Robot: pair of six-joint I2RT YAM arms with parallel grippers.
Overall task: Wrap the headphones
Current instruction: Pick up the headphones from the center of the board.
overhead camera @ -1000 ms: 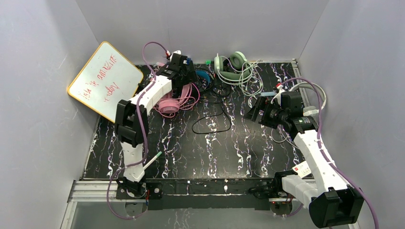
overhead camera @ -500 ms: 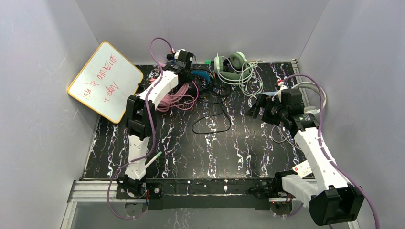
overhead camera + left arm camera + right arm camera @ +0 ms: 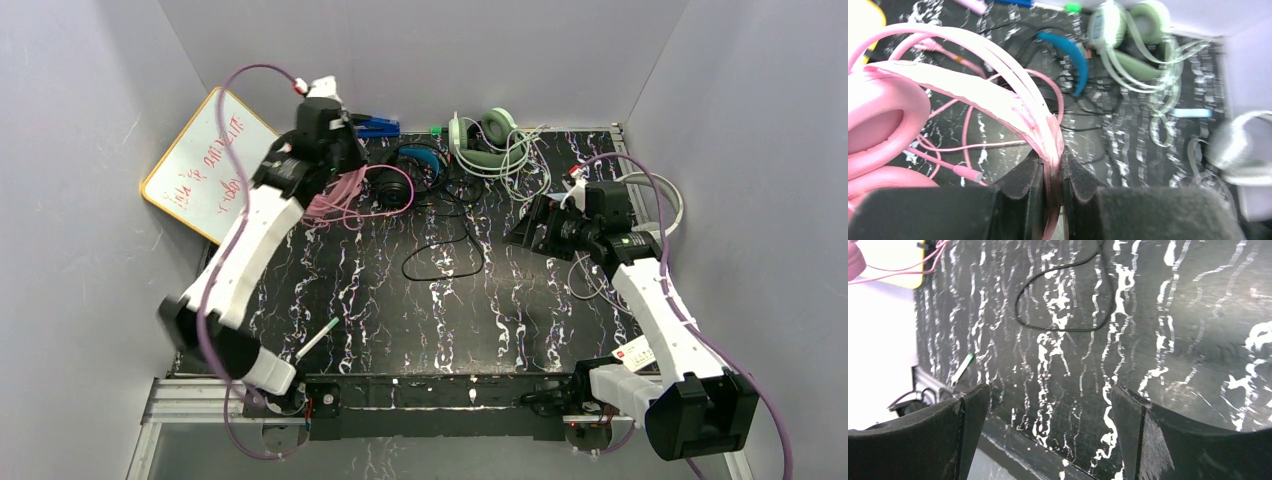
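Observation:
The pink headphones [image 3: 893, 100] hang from my left gripper [image 3: 1052, 162], which is shut on the pink headband. In the top view the left gripper [image 3: 343, 165] is at the back left, with pink cord [image 3: 335, 192] trailing under it. The black-and-blue headphones [image 3: 412, 168] lie just to its right; their blue band [image 3: 1074, 57] shows in the left wrist view. The white-grey headphones [image 3: 662, 205] lie at the right wall, partly behind my right arm. My right gripper [image 3: 528, 228] is open and empty above the mat [image 3: 1050, 390].
A pale green headset [image 3: 487, 140] with loose cords lies at the back centre. A black cord loop [image 3: 445, 255] lies mid-mat. A whiteboard [image 3: 205, 170] leans on the left wall. A pen [image 3: 315, 340] lies near the front left. A blue object [image 3: 375, 127] sits at the back wall.
My left arm has swung left and risen, carrying the pink headphones away from the black-and-blue pair. The right gripper has shifted only slightly.

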